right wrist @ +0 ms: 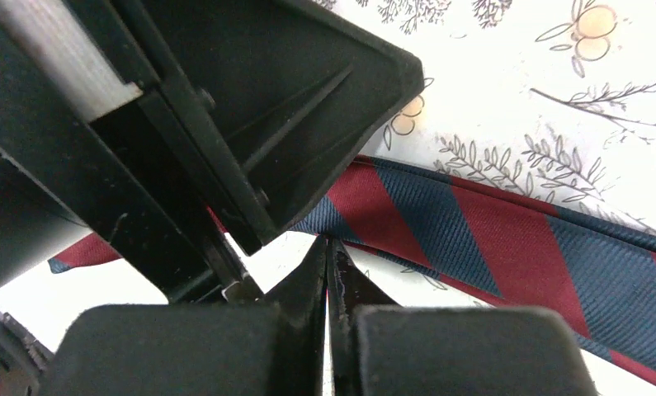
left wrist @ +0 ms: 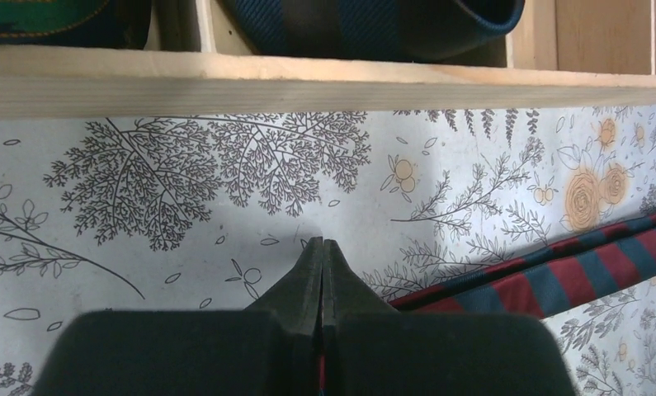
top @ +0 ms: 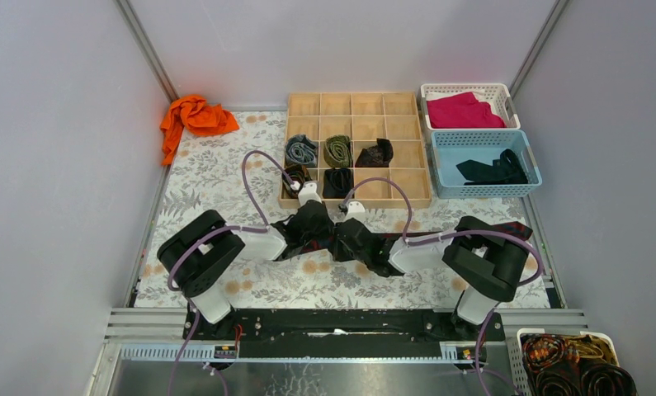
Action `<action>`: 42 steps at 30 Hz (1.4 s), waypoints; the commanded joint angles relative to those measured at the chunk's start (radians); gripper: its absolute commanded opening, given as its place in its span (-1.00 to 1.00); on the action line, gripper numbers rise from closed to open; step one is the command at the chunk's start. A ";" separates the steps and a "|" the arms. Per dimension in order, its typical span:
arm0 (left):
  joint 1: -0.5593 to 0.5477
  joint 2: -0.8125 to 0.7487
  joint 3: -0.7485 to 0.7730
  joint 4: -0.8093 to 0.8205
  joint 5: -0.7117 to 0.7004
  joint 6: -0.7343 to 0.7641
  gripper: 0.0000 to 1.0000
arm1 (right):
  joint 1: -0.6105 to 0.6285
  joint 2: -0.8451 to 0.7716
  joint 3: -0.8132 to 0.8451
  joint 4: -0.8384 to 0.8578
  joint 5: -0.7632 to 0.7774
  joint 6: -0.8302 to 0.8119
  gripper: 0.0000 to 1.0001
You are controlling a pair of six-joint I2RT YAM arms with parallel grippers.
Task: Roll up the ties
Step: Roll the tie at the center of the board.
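Plainly, the main risk is crowding: the left gripper (left wrist: 322,247) and the right gripper (right wrist: 328,247) meet nose to nose at the middle of the counter, so a turn of either wrist could knock the other. Both pairs of fingers are pressed together. A sliver of red low between the left ones suggests they pinch the striped tie (right wrist: 489,239); the right ones sit at its edge, and I cannot tell whether cloth is caught. The tie lies flat, running from the grippers toward the right edge. If only one gripper holds it, a roll would likely start crooked or slip loose. The wooden tray (left wrist: 308,87) stands just beyond the left fingertips toward the far edge, so a forward push would strike its wall. Open room lies toward the near and left edges; the orange cloth (top: 194,115) sits at the far left corner and the blue basket (top: 489,191) at the far right.
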 commanded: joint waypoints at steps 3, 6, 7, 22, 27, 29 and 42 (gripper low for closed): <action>0.004 0.140 -0.099 -0.362 0.033 0.034 -1.00 | 0.006 0.045 0.083 -0.088 0.074 -0.064 -1.00; 0.004 0.148 -0.098 -0.346 0.036 0.036 -1.00 | 0.007 0.040 0.080 -0.082 0.058 -0.067 -1.00; 0.006 0.148 -0.097 -0.347 0.036 0.037 -1.00 | 0.007 0.035 0.077 -0.085 0.054 -0.069 -1.00; 0.012 -0.273 0.370 -0.796 -0.379 0.053 -1.00 | 0.132 -0.204 0.118 -0.398 0.191 -0.112 -0.36; 0.015 -0.580 0.384 -0.867 -0.528 0.033 -1.00 | 0.177 -0.143 0.250 -0.511 0.210 -0.136 -0.09; 0.014 -0.703 0.355 -0.895 -0.565 0.032 -1.00 | 0.196 -0.092 0.340 -0.547 0.222 -0.155 -0.03; 0.014 -1.083 0.231 -1.150 -0.605 -0.070 -1.00 | 0.222 0.315 0.846 -0.861 0.315 -0.159 0.19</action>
